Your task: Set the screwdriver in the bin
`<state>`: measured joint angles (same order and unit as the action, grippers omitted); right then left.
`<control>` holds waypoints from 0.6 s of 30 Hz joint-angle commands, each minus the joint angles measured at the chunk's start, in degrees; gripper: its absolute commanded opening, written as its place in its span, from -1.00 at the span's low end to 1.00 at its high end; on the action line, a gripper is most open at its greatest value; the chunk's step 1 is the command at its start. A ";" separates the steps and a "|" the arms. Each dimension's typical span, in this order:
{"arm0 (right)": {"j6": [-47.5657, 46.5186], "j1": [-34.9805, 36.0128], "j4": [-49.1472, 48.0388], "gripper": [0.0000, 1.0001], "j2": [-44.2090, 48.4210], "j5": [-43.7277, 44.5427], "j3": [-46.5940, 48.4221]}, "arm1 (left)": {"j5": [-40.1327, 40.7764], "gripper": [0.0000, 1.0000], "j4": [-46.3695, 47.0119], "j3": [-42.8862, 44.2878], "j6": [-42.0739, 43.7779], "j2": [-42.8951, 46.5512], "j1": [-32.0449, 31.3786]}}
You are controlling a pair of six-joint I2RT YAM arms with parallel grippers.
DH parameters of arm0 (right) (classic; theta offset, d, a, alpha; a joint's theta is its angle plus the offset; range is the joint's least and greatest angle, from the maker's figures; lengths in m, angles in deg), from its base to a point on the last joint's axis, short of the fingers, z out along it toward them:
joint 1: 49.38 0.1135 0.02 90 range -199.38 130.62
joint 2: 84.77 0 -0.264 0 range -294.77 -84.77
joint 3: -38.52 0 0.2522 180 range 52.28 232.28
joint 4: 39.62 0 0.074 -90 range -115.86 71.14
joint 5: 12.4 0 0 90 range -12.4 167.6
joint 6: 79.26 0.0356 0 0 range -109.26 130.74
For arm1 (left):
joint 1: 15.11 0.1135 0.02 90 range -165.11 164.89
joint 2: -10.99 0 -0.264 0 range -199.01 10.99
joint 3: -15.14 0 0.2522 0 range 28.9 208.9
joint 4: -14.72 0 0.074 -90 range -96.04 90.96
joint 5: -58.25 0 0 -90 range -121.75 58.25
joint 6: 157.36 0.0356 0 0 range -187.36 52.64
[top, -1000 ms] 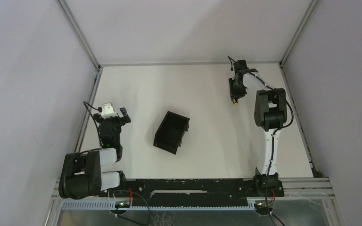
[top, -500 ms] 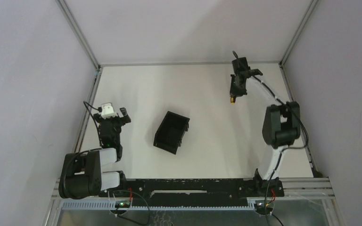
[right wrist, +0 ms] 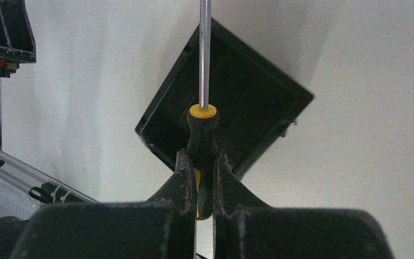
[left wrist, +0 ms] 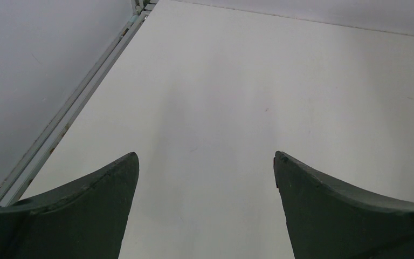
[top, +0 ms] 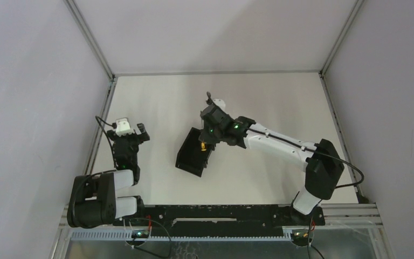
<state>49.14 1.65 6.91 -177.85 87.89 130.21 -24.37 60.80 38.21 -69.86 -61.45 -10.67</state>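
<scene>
My right gripper (right wrist: pixel 202 162) is shut on the black-and-yellow handle of the screwdriver (right wrist: pixel 202 132); its slim metal shaft points up the right wrist view over the open black bin (right wrist: pixel 248 102). In the top view the right gripper (top: pixel 207 139) hangs over the far end of the bin (top: pixel 190 157), which sits mid-table, and a bit of yellow handle (top: pixel 202 145) shows inside the bin's outline. My left gripper (left wrist: pixel 205 162) is open and empty over bare table; in the top view it (top: pixel 135 129) rests at the left, apart from the bin.
The white table (top: pixel 248 102) is bounded by metal frame rails (top: pixel 99 132) at the left, back and right. The left arm's base (top: pixel 94 197) sits at the near left. A rail and cabling show at the lower left of the right wrist view (right wrist: pixel 11 178).
My right arm has swung from the far right of the table leftward and nearer, carrying the screwdriver to above the bin. The left arm and the bin have not moved.
</scene>
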 commanded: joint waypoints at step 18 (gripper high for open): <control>14.96 12.96 -4.05 -0.86 -9.23 13.52 0.11 | 0.61 1.00 1.34 1.41 1.10 0.38 -0.39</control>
<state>61.03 14.22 3.52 -186.77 98.68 130.17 -24.35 60.80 38.18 -69.86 -61.45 -10.67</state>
